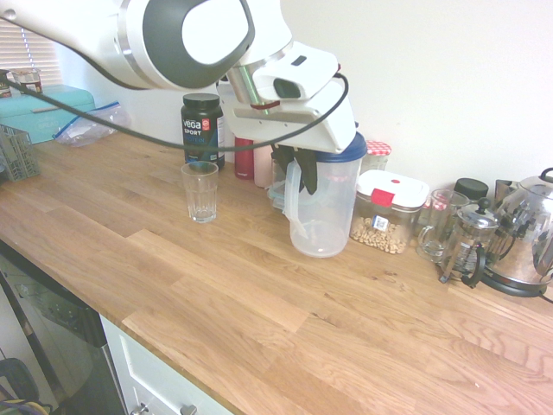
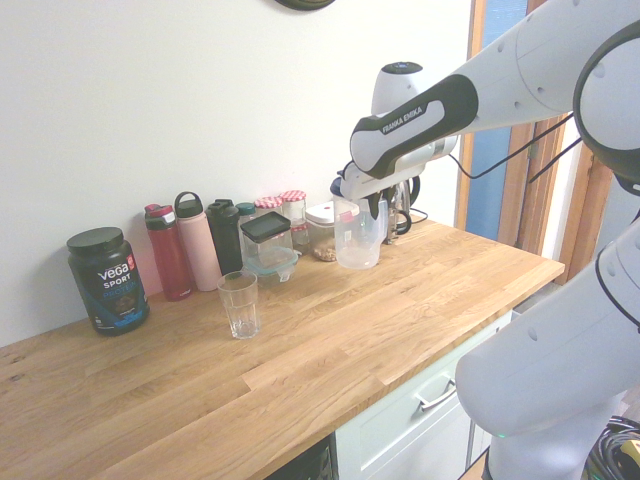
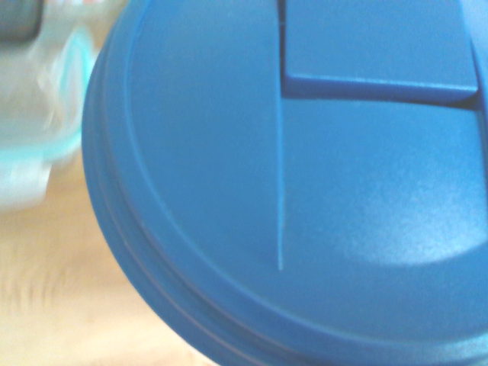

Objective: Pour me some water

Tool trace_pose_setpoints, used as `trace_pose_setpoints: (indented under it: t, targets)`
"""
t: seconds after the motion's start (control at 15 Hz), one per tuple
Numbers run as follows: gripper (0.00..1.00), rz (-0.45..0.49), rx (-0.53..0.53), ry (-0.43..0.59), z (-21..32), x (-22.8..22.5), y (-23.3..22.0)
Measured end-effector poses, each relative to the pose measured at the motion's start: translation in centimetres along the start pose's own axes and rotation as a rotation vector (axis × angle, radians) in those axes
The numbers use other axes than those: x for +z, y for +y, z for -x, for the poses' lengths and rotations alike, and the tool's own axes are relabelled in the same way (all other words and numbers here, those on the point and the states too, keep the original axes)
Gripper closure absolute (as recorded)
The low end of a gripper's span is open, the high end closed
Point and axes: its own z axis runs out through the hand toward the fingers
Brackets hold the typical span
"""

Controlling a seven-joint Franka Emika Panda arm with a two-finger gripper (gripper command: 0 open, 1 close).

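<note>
Pitcher (image 1: 321,207): clear plastic, blue-lidded, at the gripper, on or just above the wooden countertop (image 1: 259,311), toward the back edge by the wall, touching or just beside the white-lidded container (image 1: 386,212) (contact not clear).
Pitcher lid (image 3: 305,191): fills the wrist view, blue, with a raised flap and a thin seam; a blurred clear tub with a teal rim at one side.
Gripper (image 1: 296,169): low over the pitcher's handle side, dark fingers (image 1: 308,173) running down close along the handle; clamped or merely beside it, cannot tell from either outside view.
Glass (image 1: 200,191): empty, upright, well apart from the pitcher, nearer the front edge than the bottles, just in front of the black Vega tub (image 1: 202,130).
Bottles (image 2: 190,245): red, pink and black, lined up along the back edge against the wall.
Jars (image 1: 374,151): red-checked lids, behind the pitcher.
French press (image 1: 467,245): beside the steel kettle (image 1: 523,235), toward the countertop's far end (a glass mug just beside it).
Teal bread box (image 1: 39,111): at the opposite end, a plastic bag (image 1: 91,124) next to it.
</note>
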Motion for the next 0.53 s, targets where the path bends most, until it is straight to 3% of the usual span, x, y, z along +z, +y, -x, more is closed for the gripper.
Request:
trace_pose_setpoints:
  t: [0.13,0.53]
  targets:
    - [1.0,-0.014,0.079,0.026,0.9,1.3,-0.3]
    - [1.0,0.059,0.078,-0.047,2.4,4.7,-0.8]
